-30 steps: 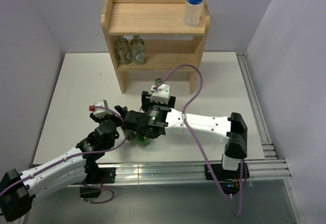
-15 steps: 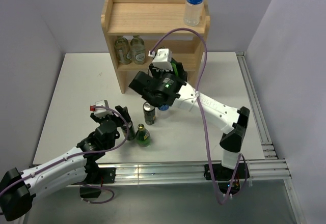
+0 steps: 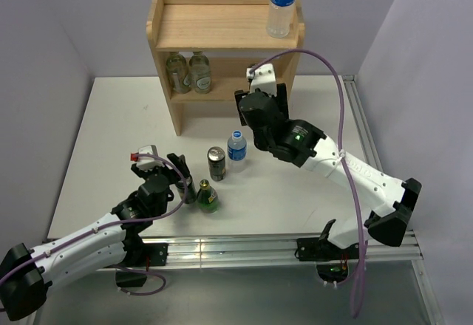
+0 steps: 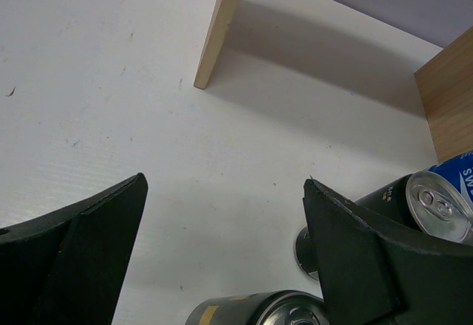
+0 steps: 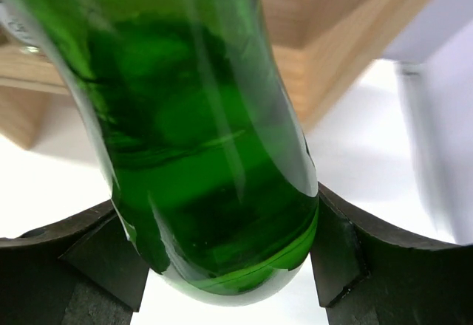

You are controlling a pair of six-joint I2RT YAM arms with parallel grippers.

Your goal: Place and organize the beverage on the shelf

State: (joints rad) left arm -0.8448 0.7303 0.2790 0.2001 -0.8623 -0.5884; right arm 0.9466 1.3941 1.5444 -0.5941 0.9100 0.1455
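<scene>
The wooden shelf (image 3: 222, 26) stands at the back. A water bottle (image 3: 283, 0) is on its top and two glass bottles (image 3: 188, 72) are on its lower tier. My right gripper (image 3: 256, 97) is shut on a green glass bottle (image 5: 199, 133) and holds it in front of the lower tier's right part. On the table stand a dark can (image 3: 216, 163), a water bottle (image 3: 236, 150) and a green bottle (image 3: 208, 197). My left gripper (image 3: 182, 177) is open just left of them, with a second can (image 4: 266, 312) low between its fingers.
The shelf's left leg (image 4: 222, 29) shows ahead in the left wrist view. The right arm's purple cable (image 3: 340, 103) loops over the right half of the table. A metal rail (image 3: 377, 170) runs along the table's right edge.
The right arm has swung from the table's middle back and right to the shelf, carrying the green bottle. The left arm has not moved.
</scene>
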